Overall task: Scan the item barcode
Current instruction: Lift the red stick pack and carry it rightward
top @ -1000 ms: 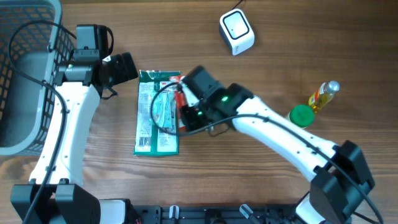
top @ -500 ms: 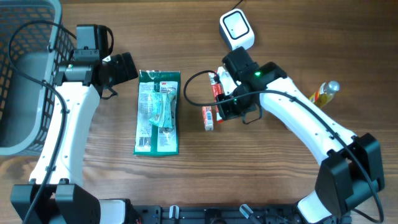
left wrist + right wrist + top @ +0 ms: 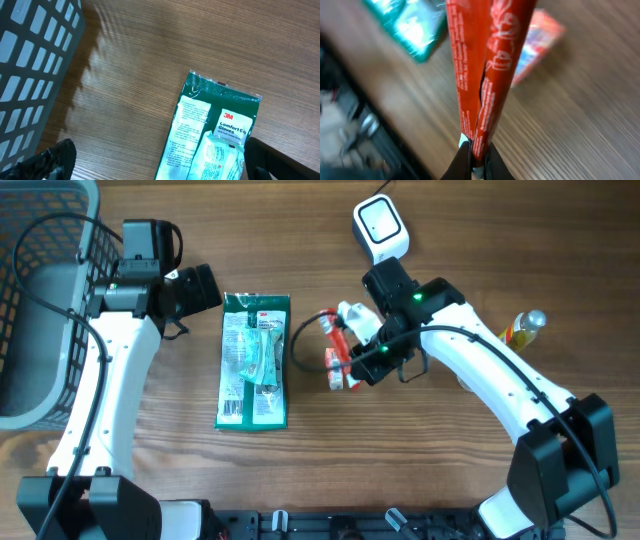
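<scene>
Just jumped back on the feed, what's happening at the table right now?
The right gripper is shut on a red packet, holding it above the table close to the white scanner. The left gripper hangs open beside the green gloves pack, which lies flat on the wood, and holds nothing. No scan looks done yet.

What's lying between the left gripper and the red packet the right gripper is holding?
The green glove packet lies flat between the open left gripper and the red packet pinched in the right gripper. The overhead view shows it.
</scene>
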`<action>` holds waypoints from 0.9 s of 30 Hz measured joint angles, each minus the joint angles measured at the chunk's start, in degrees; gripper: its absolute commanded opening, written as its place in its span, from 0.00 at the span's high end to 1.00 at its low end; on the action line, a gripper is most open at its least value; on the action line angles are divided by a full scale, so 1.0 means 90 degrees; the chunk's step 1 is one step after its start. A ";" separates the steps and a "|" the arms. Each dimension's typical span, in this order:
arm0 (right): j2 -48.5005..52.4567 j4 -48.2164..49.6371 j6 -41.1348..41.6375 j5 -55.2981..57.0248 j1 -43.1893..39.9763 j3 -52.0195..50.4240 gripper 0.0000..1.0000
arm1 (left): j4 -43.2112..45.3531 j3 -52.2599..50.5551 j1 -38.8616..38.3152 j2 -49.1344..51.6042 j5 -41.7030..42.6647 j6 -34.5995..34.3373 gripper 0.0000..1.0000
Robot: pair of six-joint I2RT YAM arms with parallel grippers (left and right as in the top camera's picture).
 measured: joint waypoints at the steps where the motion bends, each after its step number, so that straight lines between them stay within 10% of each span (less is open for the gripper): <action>1: 0.0000 -0.0034 -0.0255 -0.0138 0.0002 0.0000 0.96 | 0.0002 0.0000 0.0000 0.0000 0.0000 0.0002 0.00; 10: 0.0000 0.0017 -0.0993 -0.0508 0.0000 0.0000 0.96 | 0.0000 0.0000 0.0000 0.0000 0.0000 0.0000 0.00; 27: 0.0000 0.0124 0.0435 0.0986 -0.0607 -0.0002 0.96 | 0.0000 0.0000 0.0000 0.0000 0.0000 0.0000 0.00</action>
